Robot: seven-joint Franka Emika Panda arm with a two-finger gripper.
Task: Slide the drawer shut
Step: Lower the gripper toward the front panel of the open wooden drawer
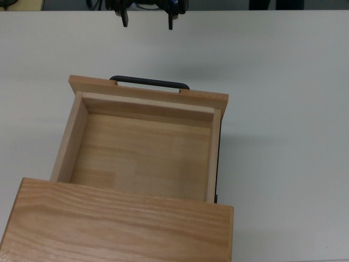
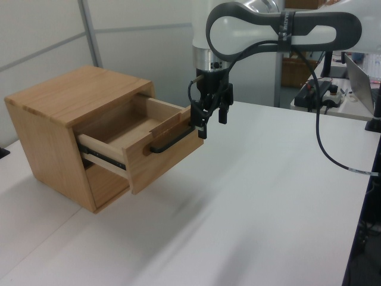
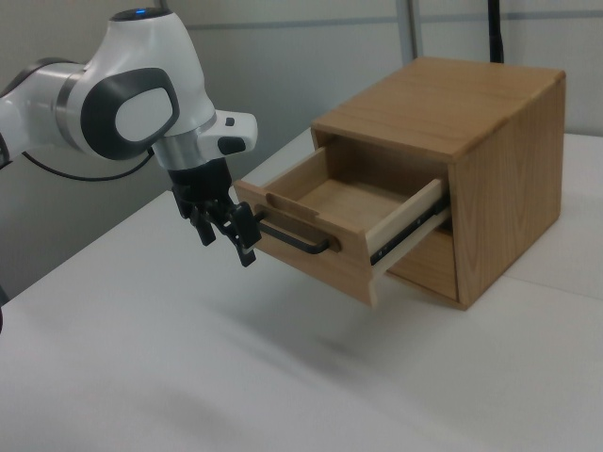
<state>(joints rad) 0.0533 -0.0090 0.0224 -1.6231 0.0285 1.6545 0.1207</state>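
Drawer (image 1: 143,158) wide out, nothing closed yet.
Tool (image 1: 147,22) spread wide, empty, just off the handle (image 1: 150,82); cabinet (image 2: 59,98) beyond it — whole push left.

Drawer (image 1: 143,155) pulled well out of the cabinet (image 1: 120,224), which stands on the table (image 1: 283,136). In the top view: cabinet at the bottom edge, drawer projecting upward from under its top, handle (image 1: 149,83) on the far face of the front panel, gripper (image 1: 147,22) above that at the top edge, apart from the handle. In the left view: cabinet at left, drawer projecting to the right, gripper (image 2: 212,120) at the handle's (image 2: 172,140) right end, possibly touching, hard to tell. In the right view: cabinet at right, drawer (image 3: 344,221) projecting left, gripper (image 3: 226,235) just left of the handle (image 3: 297,238). Jaws spread apart. Nothing inside the drawer.
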